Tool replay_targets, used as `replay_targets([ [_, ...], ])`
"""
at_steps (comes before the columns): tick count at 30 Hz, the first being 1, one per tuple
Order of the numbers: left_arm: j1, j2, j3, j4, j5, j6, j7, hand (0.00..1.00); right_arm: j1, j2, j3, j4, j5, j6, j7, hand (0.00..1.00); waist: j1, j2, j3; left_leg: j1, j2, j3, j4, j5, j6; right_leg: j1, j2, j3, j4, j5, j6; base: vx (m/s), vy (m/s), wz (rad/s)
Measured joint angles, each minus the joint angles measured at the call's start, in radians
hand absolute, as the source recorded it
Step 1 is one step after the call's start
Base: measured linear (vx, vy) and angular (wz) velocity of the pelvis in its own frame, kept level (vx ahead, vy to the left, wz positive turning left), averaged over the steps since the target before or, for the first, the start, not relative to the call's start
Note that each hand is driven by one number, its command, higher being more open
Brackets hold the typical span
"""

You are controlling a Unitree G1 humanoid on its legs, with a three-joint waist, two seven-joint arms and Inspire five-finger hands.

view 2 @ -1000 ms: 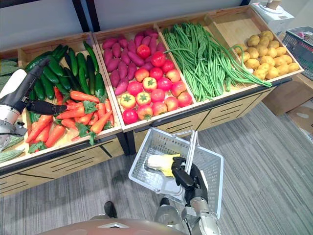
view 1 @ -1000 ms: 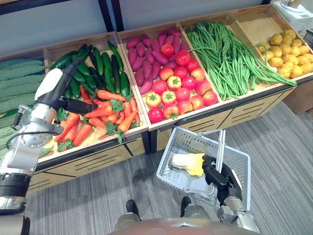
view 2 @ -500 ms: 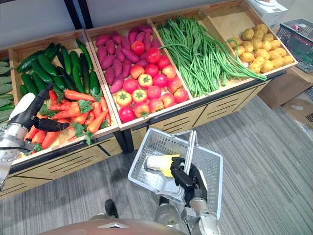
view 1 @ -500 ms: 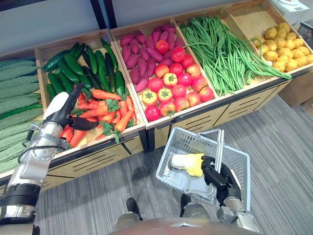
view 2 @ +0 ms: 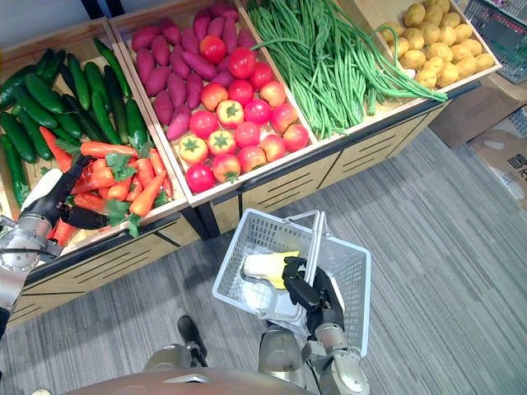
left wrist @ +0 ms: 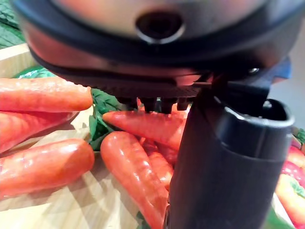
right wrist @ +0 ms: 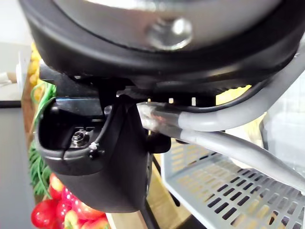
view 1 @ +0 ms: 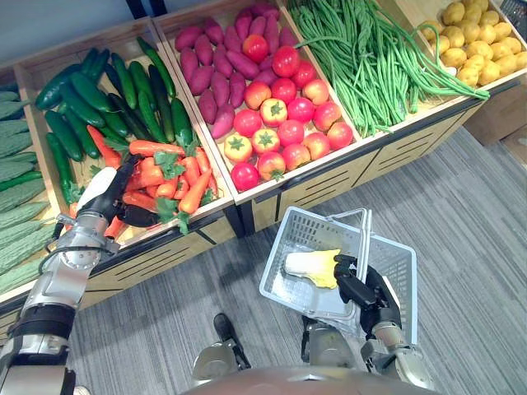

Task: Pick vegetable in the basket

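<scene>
Left hand [view 1: 100, 188] lies straight-fingered over tapered orange carrots [left wrist: 45, 167] (wrist view: thumb beside them); right hand [view 1: 368, 294] clamps the grey mesh basket [view 1: 280, 255] by its handle [view 1: 366, 239].

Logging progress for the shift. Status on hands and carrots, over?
Left hand open at carrots, none grasped. Right hand shut on basket handle. Basket holds one pale cabbage. No obstruction seen.

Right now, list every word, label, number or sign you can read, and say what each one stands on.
No text can be read.
Wooden display bins: no labels or price signs visible.
Shopping basket: no print visible.
Cardboard box: nothing legible.
</scene>
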Motion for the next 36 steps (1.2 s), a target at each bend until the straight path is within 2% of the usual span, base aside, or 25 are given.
replay_targets([
  [7, -0.051, 0.002, 0.000, 0.089, -0.004, 0.002, 0.033, 1.00, -0.013, 0.000, 0.005, 0.000, 0.000, -0.002, 0.000, 0.00, 0.006, -0.009, 0.028, -0.013, 0.016, 0.020, 0.035, -0.022, -0.006, -0.011, 0.010, 0.022, -0.001, 0.003, -0.004, 0.02, -0.007, -0.09],
  [8, -0.062, 0.004, 0.001, 0.100, -0.005, 0.003, 0.034, 0.00, -0.019, 0.000, 0.006, 0.000, 0.000, -0.003, 0.000, 0.00, 0.007, -0.012, 0.038, -0.014, 0.017, 0.020, 0.036, -0.022, -0.006, -0.013, 0.011, 0.023, -0.002, 0.004, -0.005, 0.00, 0.000, 0.00],
  [15, -0.105, 0.011, 0.022, 0.106, 0.035, 0.005, 0.085, 0.00, -0.042, 0.000, 0.028, 0.000, 0.000, -0.004, 0.000, 0.00, 0.009, -0.016, 0.059, -0.042, 0.019, 0.024, 0.051, -0.024, -0.005, -0.037, 0.011, 0.031, -0.006, 0.017, -0.007, 0.00, -0.002, -0.02],
  [23, -0.101, 0.013, 0.003, 0.097, 0.037, 0.010, 0.056, 0.00, -0.045, 0.001, 0.034, 0.000, -0.001, -0.004, -0.001, 0.00, 0.006, -0.022, 0.063, -0.038, 0.020, 0.025, 0.051, -0.024, -0.005, -0.024, 0.012, 0.031, -0.027, 0.029, -0.008, 0.00, 0.000, 0.00],
  [27, -0.081, 0.013, 0.003, -0.015, 0.075, 0.045, 0.030, 0.00, -0.040, 0.001, 0.031, 0.000, 0.000, -0.004, -0.001, 0.00, 0.008, -0.022, 0.064, -0.014, 0.019, 0.013, 0.044, -0.026, -0.003, 0.015, 0.011, 0.014, -0.042, 0.030, -0.006, 0.01, 0.001, 0.09],
  [32, -0.081, 0.030, 0.010, -0.254, 0.072, 0.042, 0.029, 0.00, -0.038, 0.002, 0.011, -0.005, 0.000, -0.004, -0.001, 0.00, 0.021, -0.022, 0.064, 0.000, 0.017, -0.011, 0.041, -0.025, -0.003, 0.043, 0.009, -0.009, -0.044, 0.030, -0.006, 0.00, 0.005, 0.14],
  [36, -0.080, 0.035, 0.072, -0.364, 0.072, 0.039, 0.030, 0.00, -0.038, 0.002, -0.007, -0.006, 0.000, -0.004, 0.000, 0.00, 0.020, -0.017, 0.060, 0.030, 0.016, -0.013, 0.030, -0.025, -0.003, 0.072, 0.010, -0.016, -0.048, 0.030, -0.006, 0.00, 0.000, 0.02],
])
